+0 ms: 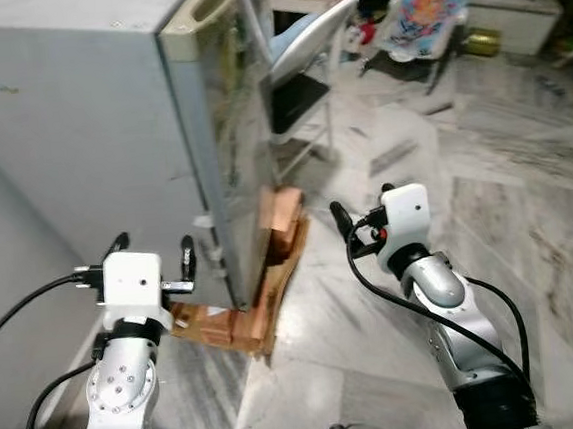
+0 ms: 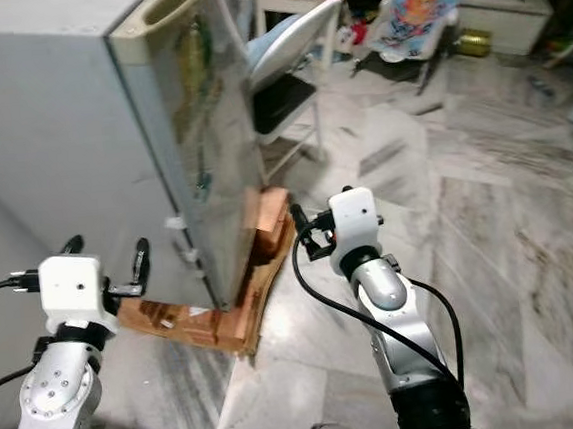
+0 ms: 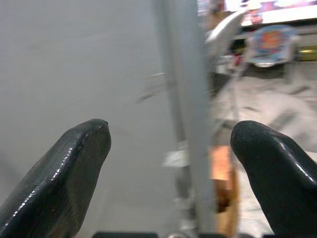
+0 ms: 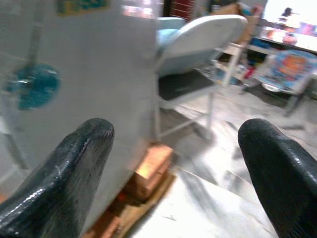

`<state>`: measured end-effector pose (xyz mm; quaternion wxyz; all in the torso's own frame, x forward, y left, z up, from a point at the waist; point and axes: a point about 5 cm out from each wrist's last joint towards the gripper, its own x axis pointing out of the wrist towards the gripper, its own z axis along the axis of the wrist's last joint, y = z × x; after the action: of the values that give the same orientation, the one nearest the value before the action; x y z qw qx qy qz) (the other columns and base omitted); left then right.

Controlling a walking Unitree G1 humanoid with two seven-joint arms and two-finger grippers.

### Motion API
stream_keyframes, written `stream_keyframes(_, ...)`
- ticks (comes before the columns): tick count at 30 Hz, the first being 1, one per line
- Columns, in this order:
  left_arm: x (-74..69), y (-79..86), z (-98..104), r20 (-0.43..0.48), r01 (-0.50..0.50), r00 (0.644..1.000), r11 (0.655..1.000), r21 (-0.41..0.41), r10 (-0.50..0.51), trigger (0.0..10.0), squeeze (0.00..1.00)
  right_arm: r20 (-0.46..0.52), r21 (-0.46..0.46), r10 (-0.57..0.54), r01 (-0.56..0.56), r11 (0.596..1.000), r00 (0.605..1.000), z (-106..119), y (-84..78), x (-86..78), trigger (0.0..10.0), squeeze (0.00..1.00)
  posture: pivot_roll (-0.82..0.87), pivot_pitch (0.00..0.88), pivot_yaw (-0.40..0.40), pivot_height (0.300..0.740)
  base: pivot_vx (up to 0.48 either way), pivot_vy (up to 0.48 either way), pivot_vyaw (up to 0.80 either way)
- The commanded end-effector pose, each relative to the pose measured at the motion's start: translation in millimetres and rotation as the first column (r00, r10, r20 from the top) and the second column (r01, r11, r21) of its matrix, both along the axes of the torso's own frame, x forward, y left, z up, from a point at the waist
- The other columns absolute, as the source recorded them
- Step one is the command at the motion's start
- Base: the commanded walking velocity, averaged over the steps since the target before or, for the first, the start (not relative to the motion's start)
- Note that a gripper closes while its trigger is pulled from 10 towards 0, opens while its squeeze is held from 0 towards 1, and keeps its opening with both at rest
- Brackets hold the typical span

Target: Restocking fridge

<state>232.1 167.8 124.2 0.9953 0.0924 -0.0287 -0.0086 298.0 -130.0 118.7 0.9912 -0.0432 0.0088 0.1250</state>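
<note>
We're facing the grey fridge [image 1: 89, 131] from its side corner, door shut; it stands on a wooden pallet [image 1: 241, 324] on the marble floor [image 1: 526, 203]. Left gripper [image 1: 154, 258] spread near the door seam, right gripper [image 2: 313, 230] spread too, both empty. Door looks stiff and heavy; we'd grab the recessed top-edge handle [image 1: 218, 0]. A chair [image 1: 299, 73] stands just behind.

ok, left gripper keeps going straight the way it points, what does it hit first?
Most likely the fridge: the open left gripper is aimed at its front corner edge, grey side panel behind one finger. Depth unclear.
</note>
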Motion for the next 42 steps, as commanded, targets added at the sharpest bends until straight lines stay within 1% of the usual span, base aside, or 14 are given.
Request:
stream_keyframes(1, -2.3, -6.5, 3, 0.010, 0.034, 0.999, 0.999, -0.009, -0.034, 10.0, 0.00, 0.006, -0.001, -0.017, 0.017, 1.000, 1.000, 2, -3.9, -0.8, 10.0, 0.00, 0.03, 0.092, -0.024, 0.740, 0.259, 0.000, -0.80)
stream_keyframes(3, -3.2, -8.4, 2, 0.006, 0.040, 0.999, 0.999, -0.010, -0.040, 10.0, 0.00, 0.008, 0.000, -0.018, 0.018, 1.000, 1.000, 2, -4.0, -0.7, 10.0, 0.00, 0.03, 0.092, -0.024, 0.740, 0.277, 0.000, -0.80)
stream_keyframes(4, -3.7, -10.1, 1, -0.001, 0.055, 0.998, 0.998, -0.024, -0.055, 10.0, 0.00, 0.017, 0.003, -0.024, 0.024, 1.000, 1.000, 3, -4.7, -0.4, 10.0, 0.00, 0.03, 0.092, -0.024, 0.740, 0.337, 0.000, 0.00)
stream_keyframes(8, -3.3, -9.1, 1, -0.001, 0.054, 0.999, 0.998, -0.027, -0.054, 10.0, 0.00, 0.020, 0.001, -0.023, 0.023, 1.000, 1.000, 4, -4.2, -0.6, 10.0, 0.00, 0.03, 0.095, -0.017, 0.740, 0.346, 0.000, 0.00)
stream_keyframes(12, -0.8, -5.5, 3, 0.000, 0.056, 0.998, 0.998, -0.016, -0.056, 10.0, 0.00, 0.019, 0.002, -0.020, 0.020, 1.000, 1.000, 2, -1.2, -2.7, 10.0, 0.00, 0.03, 0.097, -0.013, 0.740, 0.347, 0.000, 0.00)
stream_keyframes(18, 1.9, -7.1, 3, 0.002, 0.060, 0.998, 0.998, -0.015, -0.060, 10.0, 0.00, 0.010, 0.002, -0.029, 0.029, 1.000, 1.000, 2, -3.5, -0.9, 10.0, 0.00, 0.03, 0.098, -0.013, 0.740, 0.363, 0.000, 0.00)
stream_keyframes(22, 1.9, -10.2, 4, 0.004, 0.070, 0.998, 0.997, -0.021, -0.070, 10.0, 0.00, 0.010, -0.005, -0.028, 0.028, 1.000, 1.000, 2, -3.5, -0.1, 10.0, 0.00, 0.02, 0.101, -0.017, 0.740, 0.311, 0.000, -0.80)
stream_keyframes(26, -1.0, -10.8, 3, -0.004, 0.074, 0.997, 0.997, -0.036, -0.074, 10.0, 0.00, 0.020, -0.009, -0.015, 0.015, 1.000, 1.000, 3, -1.6, -1.0, 10.0, 0.00, 0.03, 0.106, -0.023, 0.740, 0.000, 0.000, -0.20)
stream_keyframes(32, -7.6, -9.3, -2, -0.034, 0.078, 0.996, 0.996, -0.046, -0.079, 10.0, 0.00, 0.006, -0.021, 0.004, -0.003, 1.000, 1.000, -2, 0.7, -4.8, 10.0, 0.00, 0.03, 0.109, -0.026, 0.740, 0.000, 0.000, 0.00)
stream_keyframes(37, -6.5, -14.8, -3, -0.043, 0.119, 0.992, 0.991, -0.060, -0.122, 10.0, 0.00, -0.027, -0.028, 0.015, -0.015, 0.999, 1.000, -9, -0.4, -9.7, 10.0, 0.00, 0.03, 0.110, -0.026, 0.740, 0.000, 0.000, 0.00)
stream_keyframes(40, -2.5, -16.3, 0, -0.044, 0.151, 0.987, 0.987, -0.058, -0.153, 10.0, 0.00, -0.100, -0.062, 0.005, -0.011, 0.998, 0.995, -25, -7.3, -17.4, 10.0, 0.00, 0.02, 0.118, -0.029, 0.740, 0.000, 0.000, 0.00)
stream_keyframes(41, 0.9, -15.8, 0, -0.047, 0.166, 0.985, 0.985, -0.045, -0.168, 10.0, 0.00, -0.146, -0.085, -0.012, 0.000, 0.996, 0.989, -34, -12.5, -21.3, 10.0, 0.00, 0.02, 0.118, -0.029, 0.740, 0.000, 0.000, 0.00)
stream_keyframes(42, 2.8, -15.8, 1, -0.047, 0.172, 0.984, 0.984, -0.040, -0.174, 10.0, 0.00, -0.156, -0.090, -0.024, 0.010, 0.996, 0.987, -37, -15.2, -22.6, 10.0, 0.00, 0.02, 0.124, -0.030, 0.740, 0.000, 0.000, 0.00)
